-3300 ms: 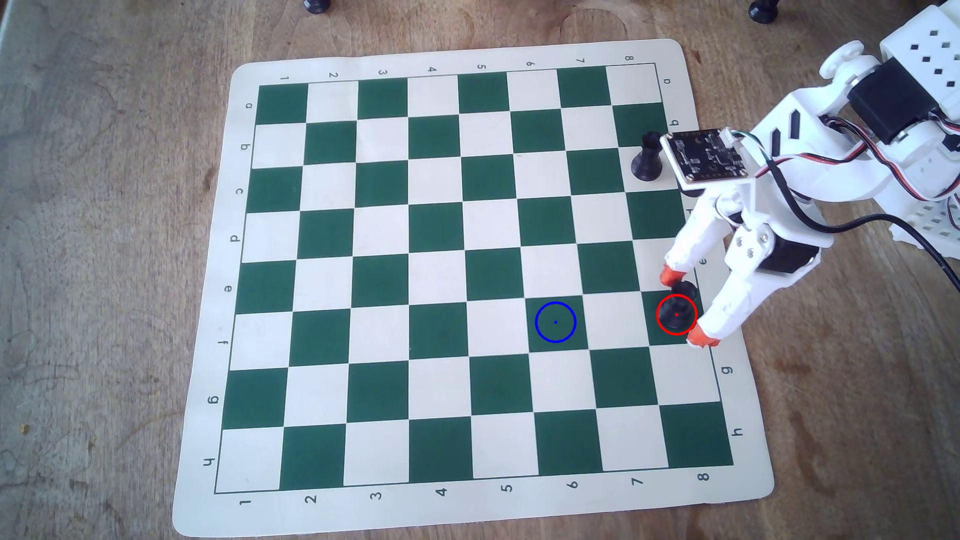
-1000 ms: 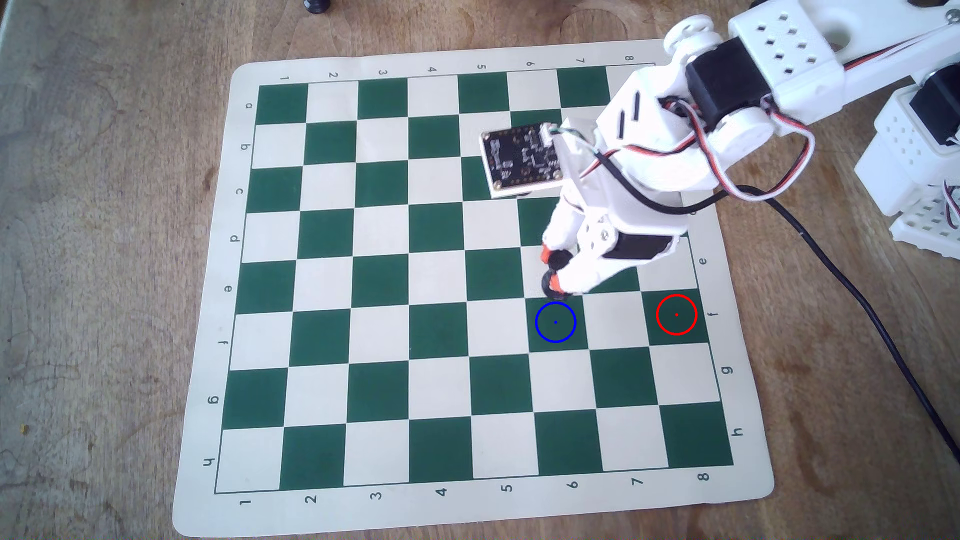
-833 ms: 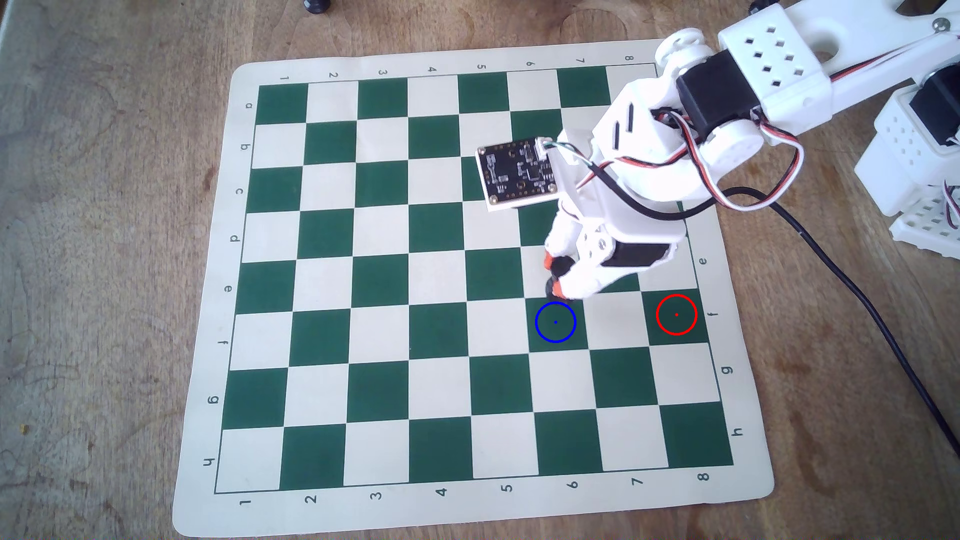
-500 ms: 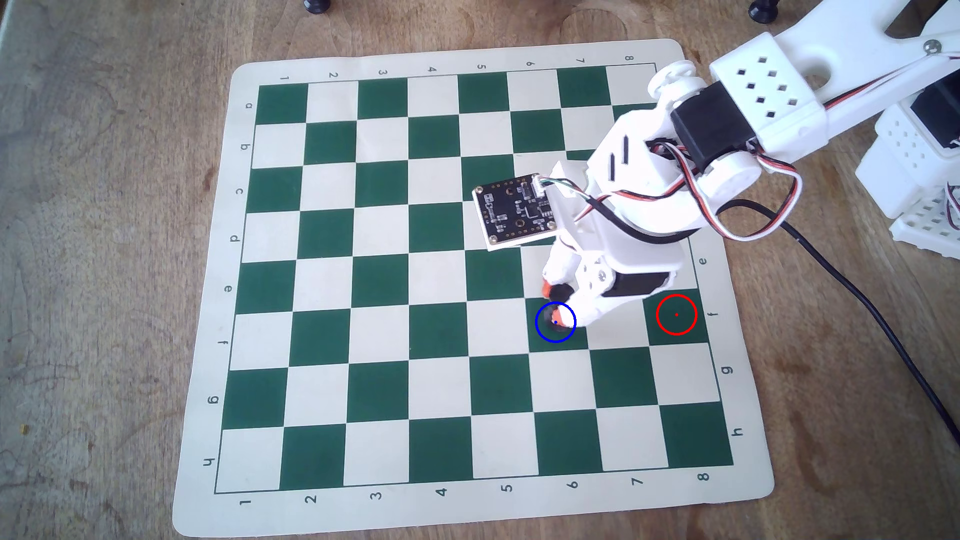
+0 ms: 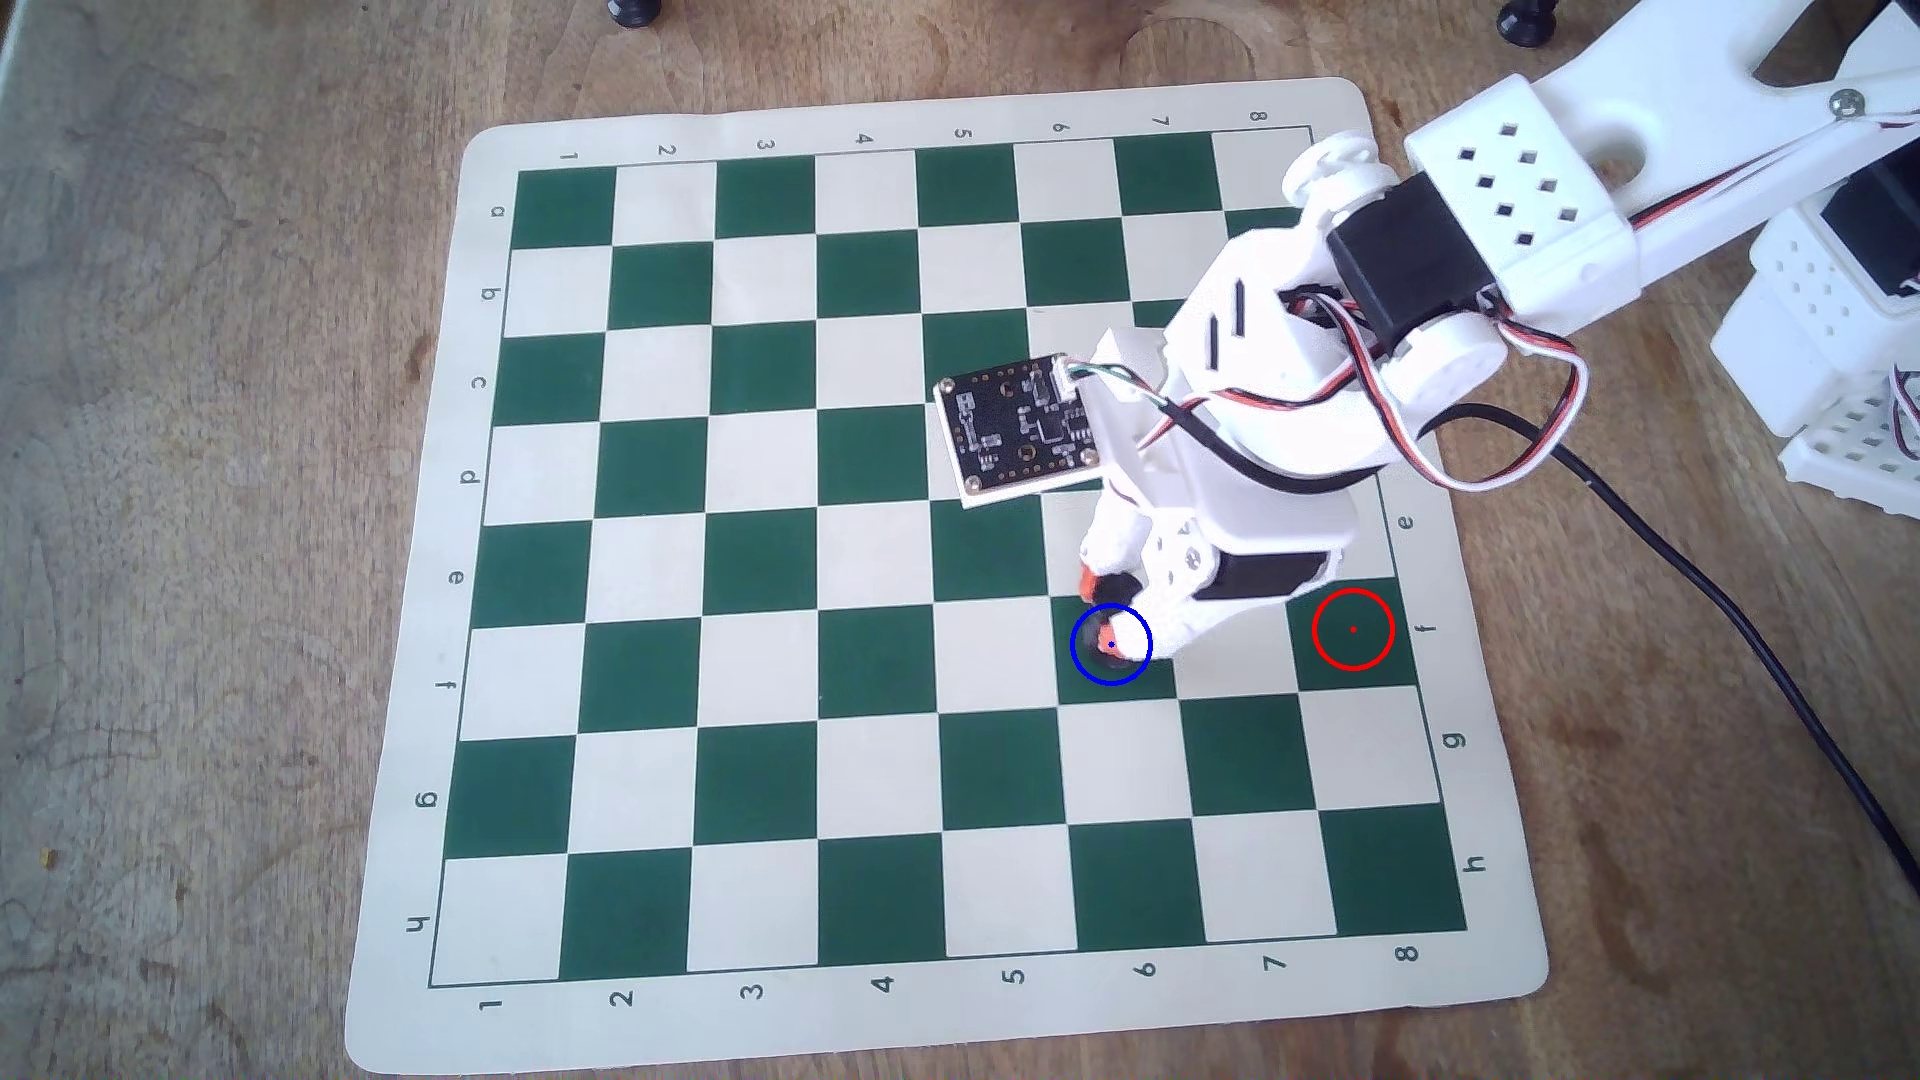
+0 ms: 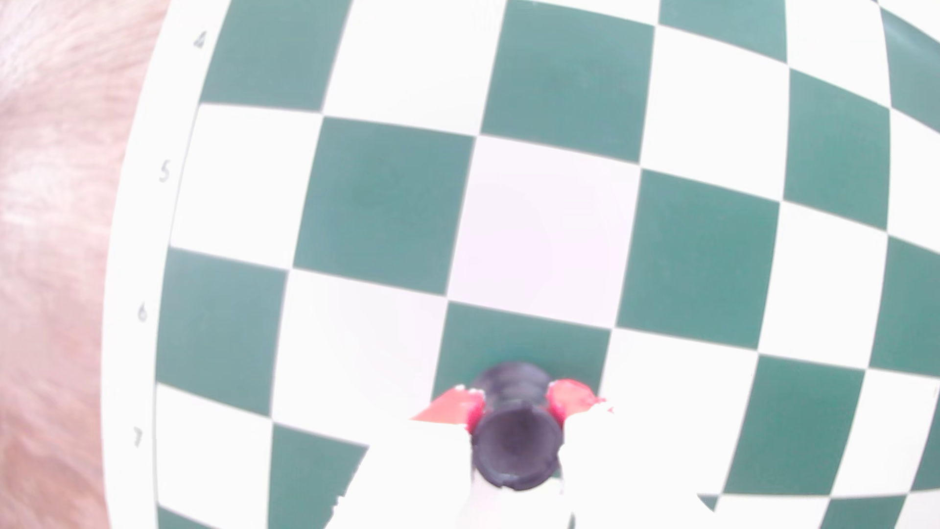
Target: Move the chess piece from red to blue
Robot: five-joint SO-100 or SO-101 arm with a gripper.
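My pincer (image 5: 1101,613) has come down from just above the blue ring (image 5: 1076,665) and now holds the black rook (image 6: 515,447) tight between its orange tips, right over that ring, so I think letting go comes next.

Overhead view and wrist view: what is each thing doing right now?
chess piece: upright, held in the gripper, over the blue circle's green square.
gripper: shut on the chess piece.
blue circle: gripper tips and piece inside it.
red circle: nothing in it.
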